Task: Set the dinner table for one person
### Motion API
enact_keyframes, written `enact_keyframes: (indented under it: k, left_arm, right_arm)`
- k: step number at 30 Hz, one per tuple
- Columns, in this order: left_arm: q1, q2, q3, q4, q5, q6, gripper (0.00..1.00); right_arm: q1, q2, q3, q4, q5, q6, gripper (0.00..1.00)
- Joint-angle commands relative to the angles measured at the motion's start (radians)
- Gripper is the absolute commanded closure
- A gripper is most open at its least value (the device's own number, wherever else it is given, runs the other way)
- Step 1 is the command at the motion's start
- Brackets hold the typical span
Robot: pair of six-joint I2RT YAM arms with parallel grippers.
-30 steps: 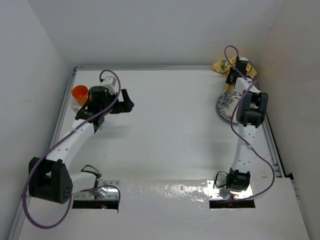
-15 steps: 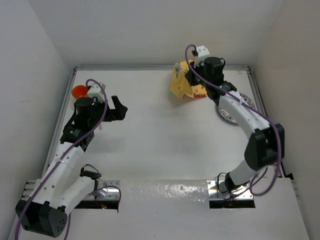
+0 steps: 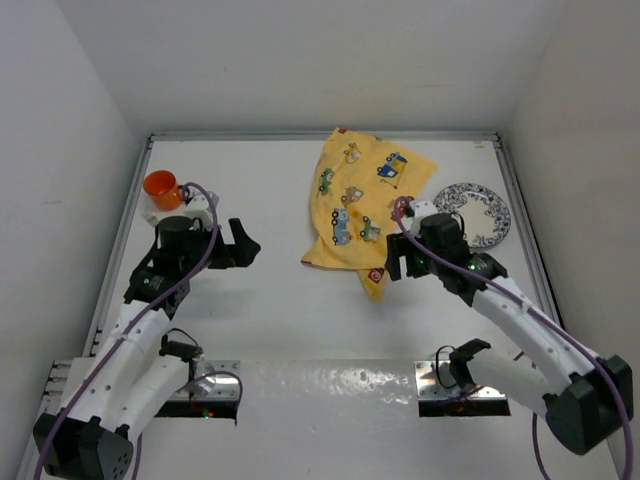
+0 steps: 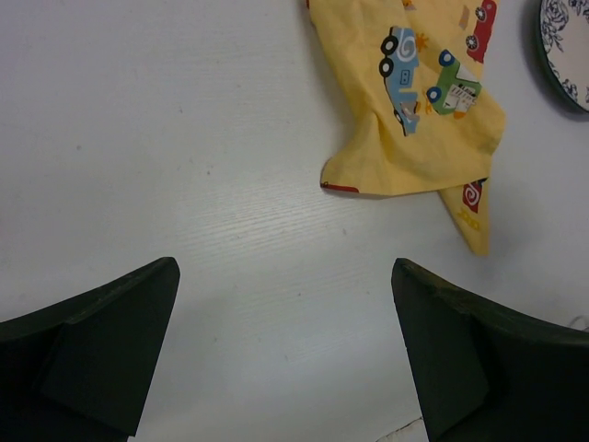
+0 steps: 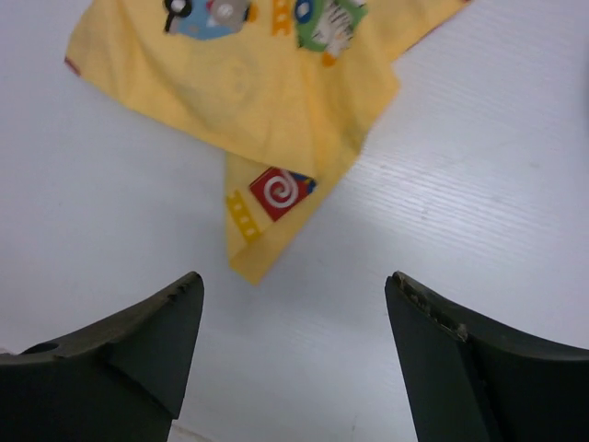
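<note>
The dinner table (image 3: 300, 320) is a white top with thin metal rails. A yellow car-print placemat (image 3: 362, 205) lies rumpled and partly folded at its back middle. My right gripper (image 3: 397, 258) hovers open just off the mat's near corner (image 5: 253, 249), with nothing between its fingers (image 5: 147, 341). To the mat's right sits a blue-patterned plate (image 3: 473, 212). An orange cup (image 3: 160, 186) stands at the back left. My left gripper (image 3: 246, 243) is open and empty over bare table, well left of the placemat (image 4: 414, 120); the plate's edge (image 4: 566, 46) shows at the top right of that view.
White walls close in the table on three sides. Metal rails (image 3: 125, 235) run along the left, back and right edges. Both arm bases are bolted at the near edge.
My right gripper swept the placemat from the back right corner to the back middle, let it go and opened. The left arm drew back a little, staying open.
</note>
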Motion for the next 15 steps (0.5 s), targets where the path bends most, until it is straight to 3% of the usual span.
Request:
enact_keyframes:
  k: [1,5,9,15]
  left_arm:
    - [-0.011,0.033,0.004,0.061,0.029,-0.021,0.02]
    - [-0.011,0.161,0.005,0.141,0.065,-0.067,0.06]
    - [-0.042,0.329,0.034,0.287,0.055,-0.14,0.11]
    - [-0.204,0.631,0.123,0.408,-0.031,-0.274,0.13]
  right_arm:
    - [-0.002,-0.099,-0.013,0.068,0.203,0.097,0.21]
    - [-0.006,0.028,0.054,0.094,0.353,0.119,0.22]
    - [-0.046,0.256,0.14,0.136,0.26,0.121,0.21]
    - [-0.098,0.441,0.206,0.217,0.164,0.136,0.22]
